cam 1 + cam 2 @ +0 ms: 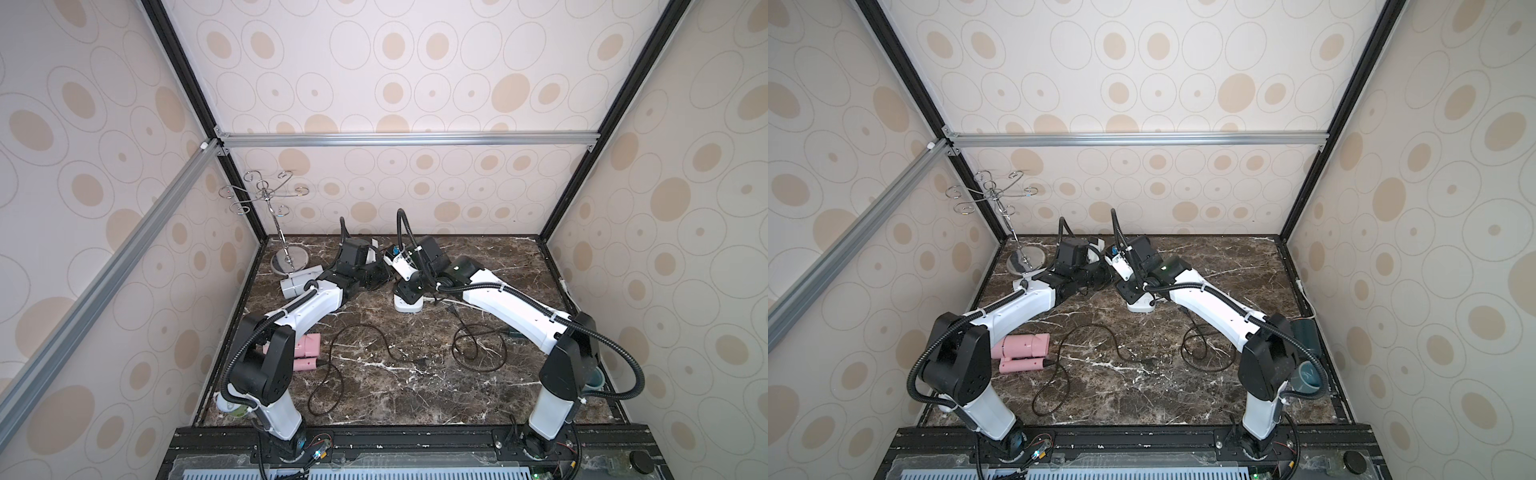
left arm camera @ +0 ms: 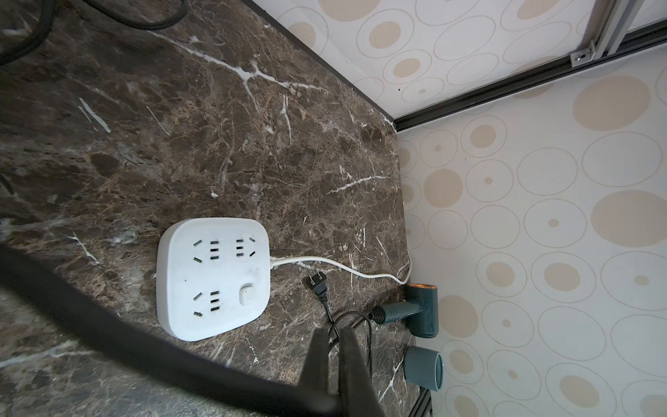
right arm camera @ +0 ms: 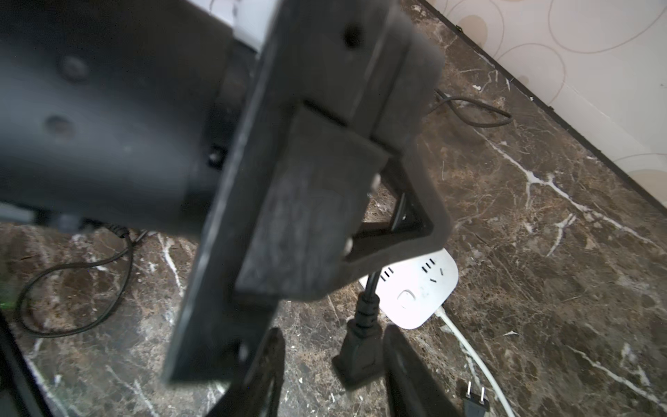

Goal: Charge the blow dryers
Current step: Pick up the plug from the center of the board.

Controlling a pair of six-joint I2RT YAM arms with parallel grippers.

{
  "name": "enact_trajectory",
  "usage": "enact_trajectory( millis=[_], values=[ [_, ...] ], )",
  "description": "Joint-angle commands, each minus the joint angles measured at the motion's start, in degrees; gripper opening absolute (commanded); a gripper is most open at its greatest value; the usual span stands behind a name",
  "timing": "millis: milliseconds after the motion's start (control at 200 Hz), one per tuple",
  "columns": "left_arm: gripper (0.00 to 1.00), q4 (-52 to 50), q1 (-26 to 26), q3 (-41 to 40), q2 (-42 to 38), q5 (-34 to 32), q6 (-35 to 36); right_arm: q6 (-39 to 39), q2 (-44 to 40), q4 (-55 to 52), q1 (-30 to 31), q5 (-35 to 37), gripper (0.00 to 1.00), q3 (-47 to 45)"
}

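The white blow dryer point(image 1: 296, 283) lies at the back left, the pink one point(image 1: 306, 353) at the left and the dark green one point(image 2: 420, 312) by the right wall. My left gripper point(image 2: 334, 330) is shut on the white dryer's thin black cord. That cord's plug point(image 3: 361, 346) hangs below the left gripper, above the table beside the white socket block point(image 3: 420, 292). My right gripper point(image 3: 334, 330) is open, and the hanging plug sits between its fingers, close to one finger point(image 3: 400, 361). The green dryer's plug point(image 2: 317, 283) lies loose next to the block.
A metal hook stand point(image 1: 286, 259) rises in the back left corner. A grey-blue cup point(image 1: 1308, 376) stands upright at the right edge. The pink dryer's cord point(image 1: 365, 332) and the green dryer's cord point(image 1: 478, 347) loop over the marble table point(image 1: 415, 395).
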Motion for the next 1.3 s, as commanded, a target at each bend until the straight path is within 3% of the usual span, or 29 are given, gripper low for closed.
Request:
enact_trajectory(
  millis=[0, 335, 555, 920, 1146, 1296],
  values=[
    [0.00, -0.4, -0.4, 2.4, -0.2, 1.1, -1.5, -1.4, 1.3, -2.5, 1.3, 6.9, 0.48, 1.5],
    [0.00, -1.6, -0.4, 2.9, -0.3, 2.2, -1.4, -1.5, 3.0, -1.9, 1.9, 12.8, 0.29, 0.8],
    [0.00, -1.5, -0.4, 3.0, -0.2, 2.8, -1.5, -0.6, 4.0, -2.8, 1.9, 7.6, 0.44, 1.1],
    [0.00, 0.5, -0.4, 2.6, 0.6, 3.6, -3.3, -0.4, 4.6, -3.5, 2.2, 10.2, 0.50, -1.9],
    [0.00, 0.3, -0.4, 3.2, 0.4, 3.6, -3.3, 0.0, 3.6, -1.9, 2.2, 13.3, 0.41, -5.5],
    [0.00, -0.1, -0.5, 2.8, 0.8, 3.4, -3.2, 0.3, 1.1, 1.7, 2.2, 10.2, 0.53, -8.7]
  ],
)
